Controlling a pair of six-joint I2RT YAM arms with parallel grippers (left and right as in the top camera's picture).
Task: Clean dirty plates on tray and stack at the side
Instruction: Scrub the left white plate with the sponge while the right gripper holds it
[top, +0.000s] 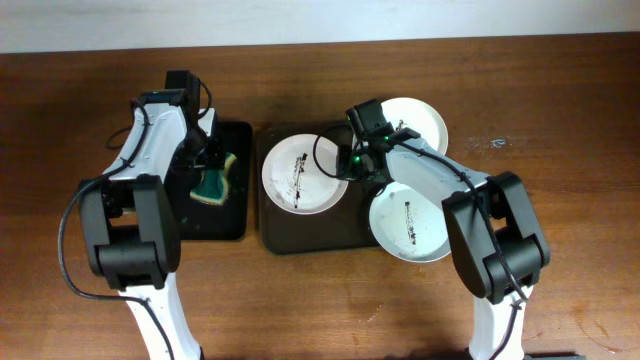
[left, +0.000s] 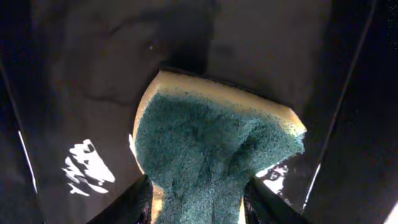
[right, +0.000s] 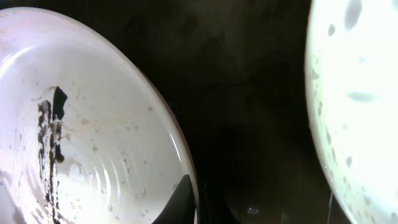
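Note:
A white plate (top: 300, 172) with dark streaks lies on the dark tray (top: 300, 235) in the middle. My right gripper (top: 351, 167) is at its right rim. In the right wrist view one finger lies inside the plate (right: 93, 124) and the rim sits between the jaws (right: 198, 205), closed on it. A second streaked plate (top: 412, 222) lies at the tray's right edge, and a whiter plate (top: 420, 122) is behind it. My left gripper (top: 205, 160) is closing on a green and yellow sponge (top: 213, 183), which fills the left wrist view (left: 211, 149) between the fingers (left: 199, 208).
The sponge lies on a black tray (top: 232, 215) at the left, wet and glossy in the left wrist view (left: 81, 93). The speckled plate (right: 354, 93) lies right of the dark tray floor (right: 249, 93). Bare wooden table (top: 560, 200) surrounds the trays.

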